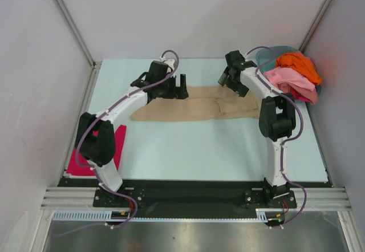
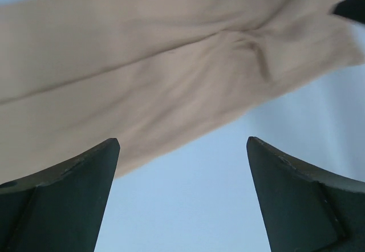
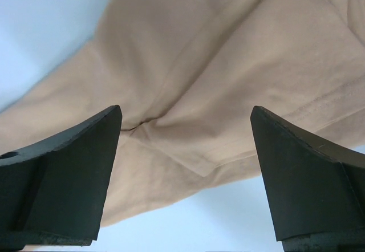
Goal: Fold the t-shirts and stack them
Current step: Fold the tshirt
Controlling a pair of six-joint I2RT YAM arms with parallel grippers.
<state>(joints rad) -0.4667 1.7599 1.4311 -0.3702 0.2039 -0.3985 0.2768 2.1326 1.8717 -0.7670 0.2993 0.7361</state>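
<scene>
A tan t-shirt (image 1: 194, 105), folded into a long strip, lies flat across the far middle of the table. My left gripper (image 1: 183, 86) is open and empty, hovering over its far edge near the middle. In the left wrist view, the left gripper (image 2: 182, 143) is above bare table with the cloth (image 2: 142, 75) just ahead. My right gripper (image 1: 232, 86) is open and empty above the strip's right part. In the right wrist view, the right gripper (image 3: 185, 112) is over a folded sleeve of the shirt (image 3: 228, 64). A magenta-red shirt (image 1: 81, 162) lies front left, partly hidden by the left arm.
A teal basin (image 1: 268, 55) at the back right corner holds an orange shirt (image 1: 299, 65), a pink shirt (image 1: 288, 81) and a bit of red cloth. The pale blue table (image 1: 188, 149) is walled in by white panels on three sides.
</scene>
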